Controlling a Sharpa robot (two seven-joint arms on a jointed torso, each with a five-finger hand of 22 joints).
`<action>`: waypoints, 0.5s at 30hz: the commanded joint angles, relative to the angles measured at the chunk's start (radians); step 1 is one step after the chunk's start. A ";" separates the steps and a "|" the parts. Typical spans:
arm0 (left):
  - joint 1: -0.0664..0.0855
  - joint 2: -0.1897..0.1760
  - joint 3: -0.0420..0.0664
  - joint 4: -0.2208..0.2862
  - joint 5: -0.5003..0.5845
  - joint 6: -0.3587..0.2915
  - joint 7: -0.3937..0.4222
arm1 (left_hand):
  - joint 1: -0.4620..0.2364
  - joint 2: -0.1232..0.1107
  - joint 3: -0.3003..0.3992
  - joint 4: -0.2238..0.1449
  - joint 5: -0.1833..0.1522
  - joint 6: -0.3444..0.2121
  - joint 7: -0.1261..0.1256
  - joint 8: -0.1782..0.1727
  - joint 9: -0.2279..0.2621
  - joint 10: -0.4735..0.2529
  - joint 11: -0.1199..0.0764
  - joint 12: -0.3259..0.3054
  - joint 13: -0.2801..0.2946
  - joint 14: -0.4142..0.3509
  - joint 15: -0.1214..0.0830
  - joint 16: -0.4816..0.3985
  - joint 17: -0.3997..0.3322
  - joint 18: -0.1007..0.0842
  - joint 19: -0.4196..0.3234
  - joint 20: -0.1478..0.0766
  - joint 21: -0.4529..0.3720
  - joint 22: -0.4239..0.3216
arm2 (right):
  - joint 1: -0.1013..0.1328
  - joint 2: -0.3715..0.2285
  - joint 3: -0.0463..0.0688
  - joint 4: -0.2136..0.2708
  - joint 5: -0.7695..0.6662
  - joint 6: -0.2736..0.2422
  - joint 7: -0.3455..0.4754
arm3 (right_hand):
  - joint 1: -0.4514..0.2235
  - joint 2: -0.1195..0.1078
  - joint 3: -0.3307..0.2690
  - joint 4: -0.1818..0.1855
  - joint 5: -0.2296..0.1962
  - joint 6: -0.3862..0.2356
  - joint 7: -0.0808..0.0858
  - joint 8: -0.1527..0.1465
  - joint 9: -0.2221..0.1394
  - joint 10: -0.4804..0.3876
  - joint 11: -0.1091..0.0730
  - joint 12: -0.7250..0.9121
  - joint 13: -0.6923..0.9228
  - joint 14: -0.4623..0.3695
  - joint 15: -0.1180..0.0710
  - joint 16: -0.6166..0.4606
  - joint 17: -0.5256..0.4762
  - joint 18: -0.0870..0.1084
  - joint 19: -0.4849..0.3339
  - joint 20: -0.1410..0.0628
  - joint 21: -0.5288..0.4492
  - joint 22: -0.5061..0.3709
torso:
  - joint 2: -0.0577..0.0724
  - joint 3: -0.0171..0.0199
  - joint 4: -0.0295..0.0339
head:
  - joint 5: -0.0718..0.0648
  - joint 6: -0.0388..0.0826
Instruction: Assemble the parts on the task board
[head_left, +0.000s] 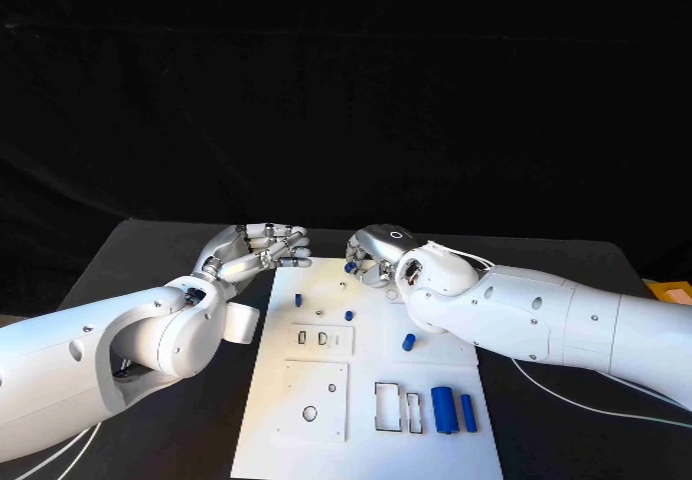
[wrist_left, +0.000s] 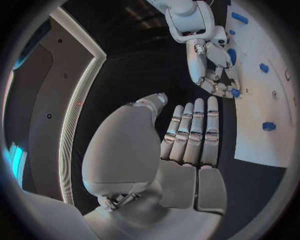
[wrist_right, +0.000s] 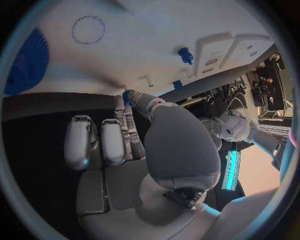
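1. No brand name, label or readable writing shows on the flat white rectangular task board (head_left: 325, 440), on the arms or on either hand.
2. The board lies lengthwise down the middle of a matte black table (head_left: 173, 250), with black drapery hanging behind it.
3. The robot's left silver many-fingered hand (head_left: 257, 250) hovers just off the board's far left corner; in the left wrist view its fingers (wrist_left: 194, 135) lie straight and side by side, the thumb apart from them, holding nothing.
4. The robot's right silver many-fingered hand (head_left: 378, 256) is bent down over the far end of the board, its fingertips (wrist_left: 220, 86) gathered around a small blue part (wrist_left: 234, 92) right at the board's edge.
5. That part is gripped.
6. Near the front right of the board, two long blue bars (head_left: 453, 411) lie side by side, next to two dark-outlined rectangular slots (head_left: 398, 408).
7. A short blue cylinder (head_left: 408, 342) lies mid-board on the right, and a small blue peg (head_left: 299, 299) stands near the left edge.
8. A raised white plate sits at the centre, with a white square plate bearing a round hole (head_left: 310, 412) nearer the front.
9. A thin white cable (head_left: 591, 408) trails across the table on the right.
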 joint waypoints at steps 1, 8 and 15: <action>0.003 0.003 0.001 0.002 0.002 0.020 0.003 | 0.006 0.005 0.000 -0.005 -0.002 -0.006 0.017 -0.006 0.001 -0.006 0.002 -0.003 0.001 -0.003 0.000 -0.003 0.001 0.011 0.003 -0.001 0.004 -0.001 | -0.005 0.006 -0.002 -0.007 -0.002 0.012 0.006 | -0.005 0.001 0.000 0.007 0.000 0.000 0.001 0.002 0.069 -0.004 0.003 -0.003 -0.001 0.022 -0.002 0.006 -0.002 -0.006 0.003 0.002 0.003 0.000 | 0.001 -0.0002 0.0012 | 0.000 0.000; 0.007 0.001 0.001 0.003 0.002 0.020 0.002 | 0.006 0.005 0.000 -0.005 -0.002 -0.006 0.017 -0.006 0.001 -0.006 0.002 -0.003 0.001 -0.003 0.000 -0.003 0.001 0.011 0.003 -0.001 0.004 -0.001 | -0.007 0.018 -0.002 -0.026 -0.001 0.013 0.006 | -0.009 -0.003 0.001 0.010 -0.003 -0.010 0.004 -0.003 0.070 -0.009 0.005 -0.005 -0.001 0.020 0.000 0.005 -0.006 -0.006 0.000 0.003 0.001 -0.002 | 0.002 -0.0012 0.0007 | 0.004 0.000; 0.009 0.000 0.001 0.005 0.002 0.022 0.001 | 0.006 0.005 0.000 -0.005 -0.002 -0.006 0.017 -0.006 0.001 -0.006 0.002 -0.003 0.001 -0.003 0.000 -0.003 0.001 0.011 0.003 -0.001 0.004 -0.001 | -0.007 0.027 -0.002 -0.039 0.006 0.018 0.011 | -0.016 -0.014 0.006 0.014 -0.006 -0.032 0.012 -0.016 0.073 -0.034 0.014 -0.016 -0.005 0.016 0.007 0.000 -0.019 -0.003 -0.009 0.008 -0.007 -0.012 | 0.001 -0.0004 -0.0009 | 0.005 -0.002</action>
